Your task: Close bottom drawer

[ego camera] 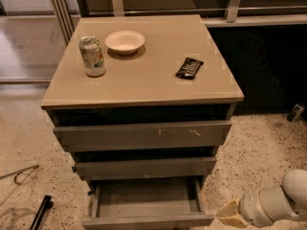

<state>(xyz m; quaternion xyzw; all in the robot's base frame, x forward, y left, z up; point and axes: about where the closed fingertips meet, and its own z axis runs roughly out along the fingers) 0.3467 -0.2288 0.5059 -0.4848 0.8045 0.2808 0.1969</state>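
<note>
— Jaws?
— Together, no gap showing. My gripper hangs at three o'clock of the bottom drawer, which stands pulled out.
— Risk?
— Pushing its corner from there could skew and jam it.

floor: speckled terrazzo | rear: dark wall under metal rail | left: glass panel
</note>
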